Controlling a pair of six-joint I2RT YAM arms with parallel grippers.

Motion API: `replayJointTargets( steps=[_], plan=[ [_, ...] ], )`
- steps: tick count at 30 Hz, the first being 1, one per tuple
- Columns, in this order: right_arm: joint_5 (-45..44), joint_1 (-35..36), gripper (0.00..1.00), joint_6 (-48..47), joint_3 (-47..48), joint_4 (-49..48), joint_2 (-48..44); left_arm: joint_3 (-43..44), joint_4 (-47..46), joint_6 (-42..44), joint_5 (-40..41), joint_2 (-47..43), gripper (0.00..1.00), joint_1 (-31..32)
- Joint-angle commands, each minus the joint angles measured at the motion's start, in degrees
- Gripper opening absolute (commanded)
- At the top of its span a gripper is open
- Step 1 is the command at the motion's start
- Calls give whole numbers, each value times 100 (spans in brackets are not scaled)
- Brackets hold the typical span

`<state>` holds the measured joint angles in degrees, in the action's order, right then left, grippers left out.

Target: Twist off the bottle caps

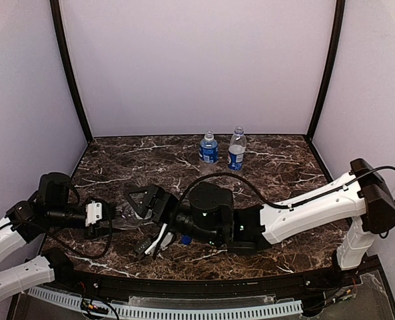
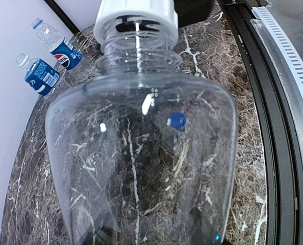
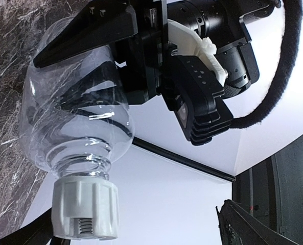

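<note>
Midway between the arms, the white cap (image 3: 85, 209) sat on the neck of the plain bottle (image 3: 74, 112), which was held sideways above the desk (image 1: 284, 167). The left end effector (image 3: 46, 84) was clamped around the bottle's body. The right end effector (image 3: 136, 217) had its fingers (image 3: 243, 222) spread wide to either side of the cap. A loose blue cap (image 2: 177, 120) lay on the desk below. Two labelled bottles (image 1: 209, 148) stood upright at the far edge.

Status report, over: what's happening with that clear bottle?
Left gripper shut on plain bottle. Right gripper open at white cap, cap on. Loose blue cap on table, nothing blocking.
</note>
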<state>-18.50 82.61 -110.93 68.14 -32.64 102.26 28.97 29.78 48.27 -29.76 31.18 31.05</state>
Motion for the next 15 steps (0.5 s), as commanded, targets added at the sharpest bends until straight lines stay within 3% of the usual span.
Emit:
replayJointTargets(
  steps=[1, 5, 11, 13, 15],
  plan=[
    [-452, -34, 99, 1095, 187, 702, -477, 31, -575, -716, 232, 2, 48, 15],
    [-694, -231, 99, 2660, 379, 1726, -828, 124, -782, -940, 168, 25, 48, 15],
    [-272, -596, 99, 4864, 296, 2588, -1484, 149, -1101, -1236, 311, 37, 48, 15],
    [43, -710, 99, 5975, 661, 3264, -1545, 128, -1291, -1320, 449, 25, 48, 13],
    [708, -906, 99, 7709, 1504, 4317, -1402, 65, -1545, -1315, 702, 8, 46, 12]
  ],
)
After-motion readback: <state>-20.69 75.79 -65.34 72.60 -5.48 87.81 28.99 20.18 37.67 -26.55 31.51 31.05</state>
